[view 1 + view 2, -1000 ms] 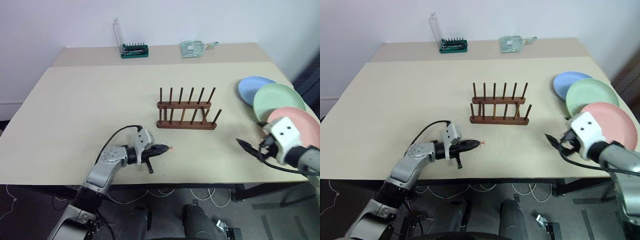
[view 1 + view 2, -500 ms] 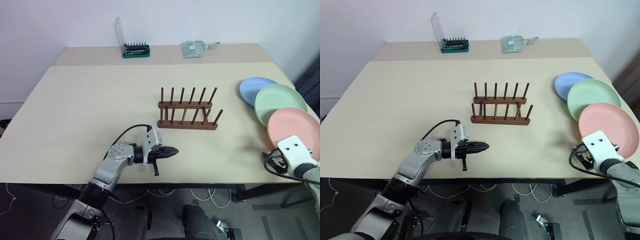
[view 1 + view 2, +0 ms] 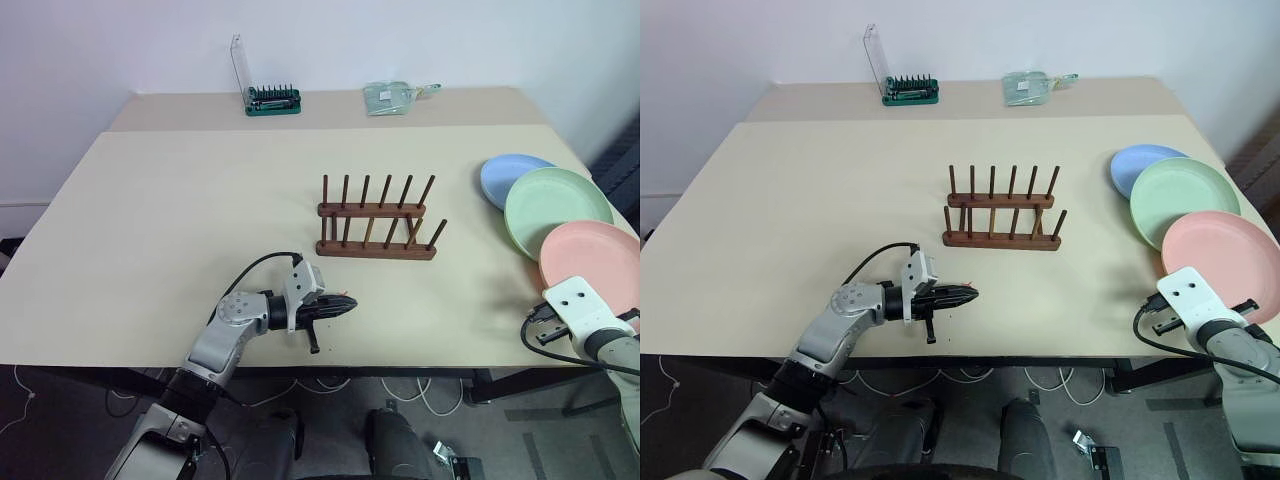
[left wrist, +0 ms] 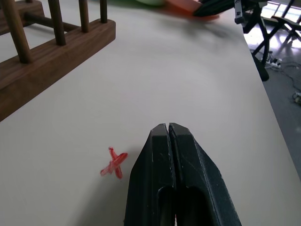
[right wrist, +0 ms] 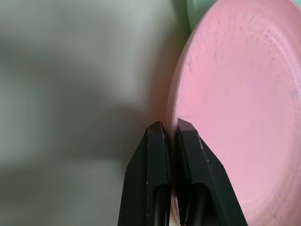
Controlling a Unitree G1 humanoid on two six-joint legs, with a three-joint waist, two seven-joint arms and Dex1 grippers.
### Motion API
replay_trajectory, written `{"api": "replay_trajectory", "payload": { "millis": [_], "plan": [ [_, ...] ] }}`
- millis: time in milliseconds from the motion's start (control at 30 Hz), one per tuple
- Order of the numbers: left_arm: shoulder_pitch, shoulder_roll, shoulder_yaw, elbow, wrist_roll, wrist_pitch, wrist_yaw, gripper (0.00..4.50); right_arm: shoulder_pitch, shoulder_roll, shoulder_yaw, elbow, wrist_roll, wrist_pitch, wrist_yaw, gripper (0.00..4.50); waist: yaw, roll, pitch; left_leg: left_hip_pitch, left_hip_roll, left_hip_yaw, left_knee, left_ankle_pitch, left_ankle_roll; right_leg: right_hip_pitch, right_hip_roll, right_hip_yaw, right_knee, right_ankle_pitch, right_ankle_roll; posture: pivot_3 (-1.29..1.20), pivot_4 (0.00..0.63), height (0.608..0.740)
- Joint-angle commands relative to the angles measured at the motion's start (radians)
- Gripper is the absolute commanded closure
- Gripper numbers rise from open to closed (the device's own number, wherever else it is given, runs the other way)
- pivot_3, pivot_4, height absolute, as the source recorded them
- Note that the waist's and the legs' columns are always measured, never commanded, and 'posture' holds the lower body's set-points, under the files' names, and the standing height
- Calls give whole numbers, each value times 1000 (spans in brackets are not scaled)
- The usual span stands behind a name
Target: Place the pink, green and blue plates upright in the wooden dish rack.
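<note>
Right end effector (image 5: pixel 170 129) lowered from mid-air to table (image 3: pixel 180 200) edge and closed on pink plate (image 3: pixel 592 262) near rim. Wooden dish rack (image 3: pixel 377 222) seen empty mid-table; green plate (image 3: pixel 556 205) and blue plate (image 3: pixel 506 174) overlapped at right. Plates judged light, rigid, smooth; rim pinch advised. Left end effector (image 4: pixel 168 129) shut, empty.

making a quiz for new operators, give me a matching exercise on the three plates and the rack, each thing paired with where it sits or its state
Things:
1. pink plate
2. green plate
3. blue plate
4. wooden dish rack

Places or states:
A. farthest plate in the row
B. empty, mid-table
C. rim pinched by the right gripper
D. middle plate of the three

Pairs: 1-C, 2-D, 3-A, 4-B
</note>
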Motion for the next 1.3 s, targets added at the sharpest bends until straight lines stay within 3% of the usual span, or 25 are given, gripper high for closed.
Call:
{"api": "replay_trajectory", "payload": {
  "millis": [33, 133, 267, 400, 567, 733, 967, 1300],
  "plan": [
    [-22, -8, 10, -4, -14, -34, -19, 4500, -24, -56, -61, -74, -39, 5, -2, 4448, 0, 1, 0, 0, 0, 0, 0, 0, 0, 0, 0, 0, 0, 0, 0, 0, 150, 740],
    [-26, -16, 18, 1, -19, -54, -25, 4500, -52, -103, -83, -95, -62, 2, 3, 4448, 0, 2, 0, 0, 0, 0, 0, 0, 0, 0, 0, 0, 0, 0, 0, 0, 150, 740],
    [-32, -24, 29, -1, -37, -75, -45, 4500, -214, -178, -134, -112, 12, -63, 59, 4448, -4, 3, 1, -1, 0, 1, 1, 0, 0, -1, 0, 0, 0, 0, 0, 0, 150, 740],
    [-32, -25, 33, 6, -31, -74, -34, 4500, -456, -118, -106, -218, 311, -28, 195, 4448, -11, 3, 2, -1, 1, 1, 0, 0, 0, -1, 1, -1, 0, 0, 0, 0, 150, 740],
    [-25, -32, 38, 3, -35, -64, -21, 4500, -700, 56, -83, -316, 831, 279, 224, 4448, -3, 0, 2, -3, 3, -1, 2, 0, 0, -1, 0, -2, 0, 0, 0, 0, 150, 740],
    [-21, -26, 45, -3, -28, -74, -4, 4500, -844, 150, -92, -154, 1013, 402, 116, 4448, 2, 0, 2, -4, 0, -3, 4, -1, 1, -1, -1, -2, -1, 1, 0, 0, 150, 740],
    [17, -16, 66, -43, -36, -51, 31, 4500, -817, 203, -184, -84, 1246, 504, -26, 4448, -1, 1, 2, -4, 0, -3, 2, -1, 1, -4, 0, -2, 1, 1, 0, 0, 150, 740],
    [16, -6, 66, -46, -40, -49, 28, 4500, -736, 206, -185, -39, 1378, 511, -147, 4448, -2, 2, 2, -4, 0, -2, 2, -1, 1, -4, 0, -2, 1, 1, -1, 0, 150, 740]
  ]
}}
